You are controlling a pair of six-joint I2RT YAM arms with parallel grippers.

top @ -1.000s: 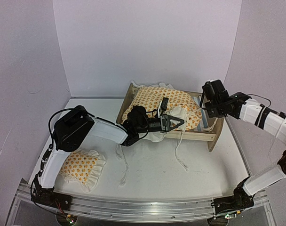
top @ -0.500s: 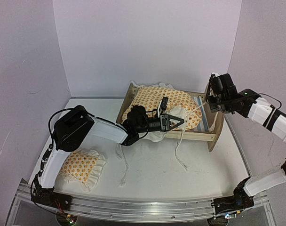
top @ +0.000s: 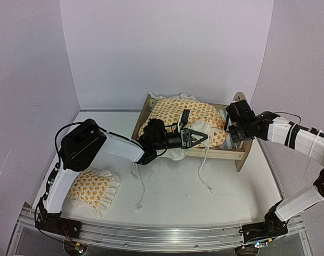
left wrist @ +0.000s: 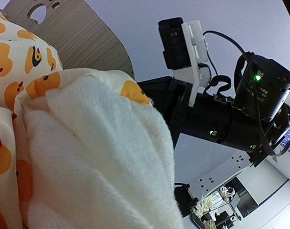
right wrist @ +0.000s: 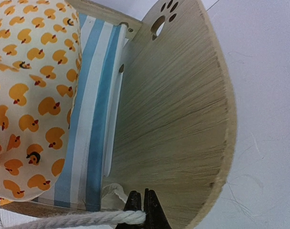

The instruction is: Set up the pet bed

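The right claw (right wrist: pixel 144 206), pinching a white cord (right wrist: pixel 73 221), has dropped to the headboard of the pet bed (right wrist: pixel 183 119), with the left claw (top: pixel 201 137) at its 9 o'clock gripping the white cloth (top: pixel 175 113).

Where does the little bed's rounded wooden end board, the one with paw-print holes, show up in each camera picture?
Top external: the headboard stands right of centre, partly behind the right arm.
Left wrist: the headboard is at the upper left, its paw cutout at the top edge.
Right wrist: the headboard fills the middle and right.
Shared landmark: the duck-print blanket, next to the board in all three views.
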